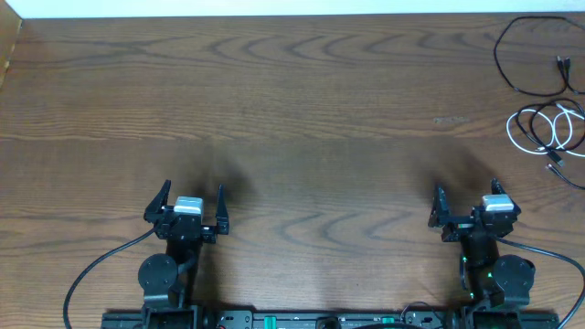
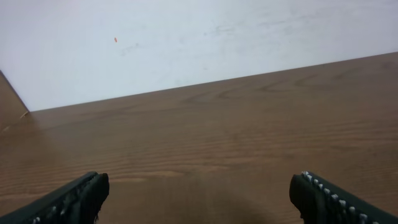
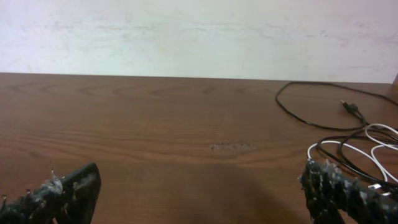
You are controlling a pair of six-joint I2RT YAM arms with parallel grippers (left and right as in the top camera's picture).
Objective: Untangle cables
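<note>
A black cable and a white cable lie looped together at the far right of the wooden table. In the right wrist view the black cable and the white cable lie ahead to the right. My left gripper is open and empty near the front left. My right gripper is open and empty near the front right, well short of the cables. In the wrist views the left jaws and right jaws are spread wide over bare wood.
A pale wall runs behind the table's far edge. The arm bases sit along the front edge. The table's right edge is close to the cables.
</note>
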